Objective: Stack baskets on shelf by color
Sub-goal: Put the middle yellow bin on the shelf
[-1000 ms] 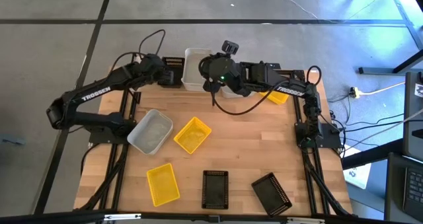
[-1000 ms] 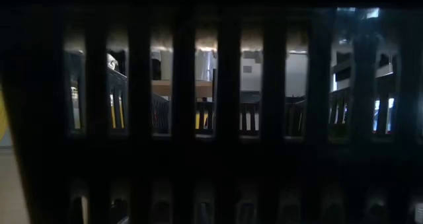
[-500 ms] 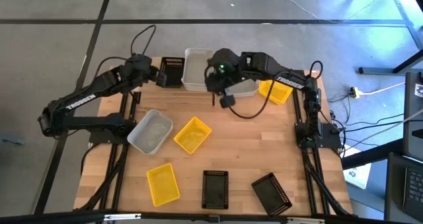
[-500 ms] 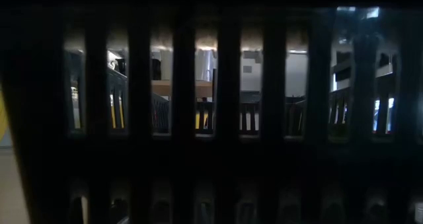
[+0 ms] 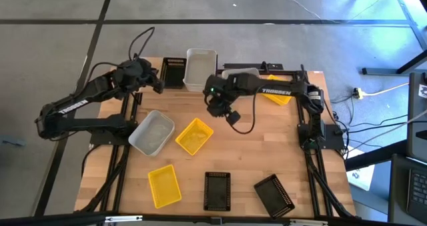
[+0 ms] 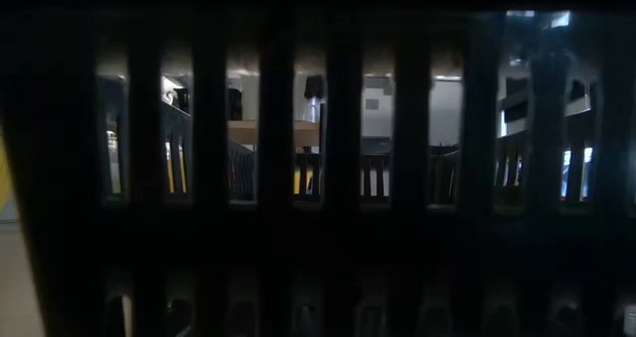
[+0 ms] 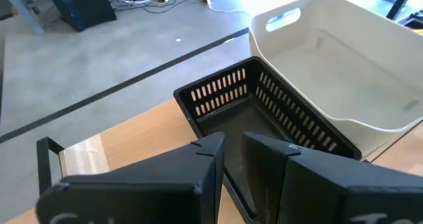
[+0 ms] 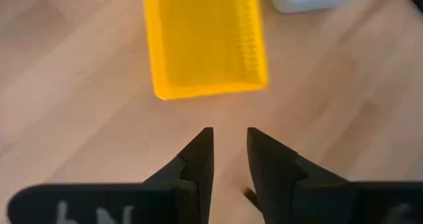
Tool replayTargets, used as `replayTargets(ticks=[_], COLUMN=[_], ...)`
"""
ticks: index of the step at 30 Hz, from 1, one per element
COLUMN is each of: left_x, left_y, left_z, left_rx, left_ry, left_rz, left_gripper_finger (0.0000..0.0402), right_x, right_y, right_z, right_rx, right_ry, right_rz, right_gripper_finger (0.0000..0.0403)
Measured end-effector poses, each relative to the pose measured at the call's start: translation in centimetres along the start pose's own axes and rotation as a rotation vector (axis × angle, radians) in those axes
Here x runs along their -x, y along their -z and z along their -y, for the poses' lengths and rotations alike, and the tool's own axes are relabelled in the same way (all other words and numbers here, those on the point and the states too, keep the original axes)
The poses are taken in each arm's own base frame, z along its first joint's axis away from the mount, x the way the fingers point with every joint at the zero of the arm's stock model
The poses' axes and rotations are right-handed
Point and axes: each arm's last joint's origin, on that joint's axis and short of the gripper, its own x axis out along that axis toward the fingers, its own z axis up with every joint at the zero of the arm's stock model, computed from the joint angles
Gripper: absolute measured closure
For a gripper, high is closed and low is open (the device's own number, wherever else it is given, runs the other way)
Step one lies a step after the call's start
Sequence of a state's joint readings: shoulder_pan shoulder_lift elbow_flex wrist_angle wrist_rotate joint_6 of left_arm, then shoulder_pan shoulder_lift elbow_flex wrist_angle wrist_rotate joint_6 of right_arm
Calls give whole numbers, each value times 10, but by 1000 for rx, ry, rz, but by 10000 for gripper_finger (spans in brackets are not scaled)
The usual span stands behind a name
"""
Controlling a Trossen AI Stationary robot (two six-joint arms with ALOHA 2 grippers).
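Right arm [image 5: 223, 99] swung toward diagonal yellow basket [image 5: 194, 136]

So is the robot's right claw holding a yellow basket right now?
No. In the right wrist view the right gripper has nothing between its fingers, and the yellow basket lies on the table ahead of it, apart from the fingertips.

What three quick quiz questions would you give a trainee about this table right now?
1. How many yellow baskets show in the high view?
2. True or false: the right gripper is shut on a basket.
3. Which colour is the basket just ahead of the left gripper? A yellow, B black, C white.

Key:
1. Three.
2. False: it is open and empty, over bare wood.
3. B, the black basket.
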State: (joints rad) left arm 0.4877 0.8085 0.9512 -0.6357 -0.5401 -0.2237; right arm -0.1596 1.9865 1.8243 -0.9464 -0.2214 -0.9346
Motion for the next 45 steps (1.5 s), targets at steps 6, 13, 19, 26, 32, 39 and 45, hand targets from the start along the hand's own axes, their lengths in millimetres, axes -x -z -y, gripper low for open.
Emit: replayTargets(ticks=[6,13,19,26,32,39,45], left_x=[0,0,0,0,0,0,0], left_y=[0,0,0,0,0,0,0], left_z=[0,0,0,0,0,0,0], left_rx=[-34,-47,-50,-52,-73,-131,-132], left_ry=[0,6,6,6,5,5,5], left_rz=[-1,-3,-3,-3,-3,-3,-3], left_gripper_finger=[355,356,358,355,358,356,356], right_x=[-35,-47,-47,-48,-49,-59,-67], right_y=[5,8,7,9,7,0,-3], right_z=[-18,-19,-17,-16,-15,-22,-25], right_rx=[13,-407,-739,-1023,-1181,-1360,-1371], right_ry=[-90,-78,-89,-19,24,-17,35], right_rz=[104,131,133,85,87,72,62], right_gripper_finger=[311,311,311,311,311,311,311])
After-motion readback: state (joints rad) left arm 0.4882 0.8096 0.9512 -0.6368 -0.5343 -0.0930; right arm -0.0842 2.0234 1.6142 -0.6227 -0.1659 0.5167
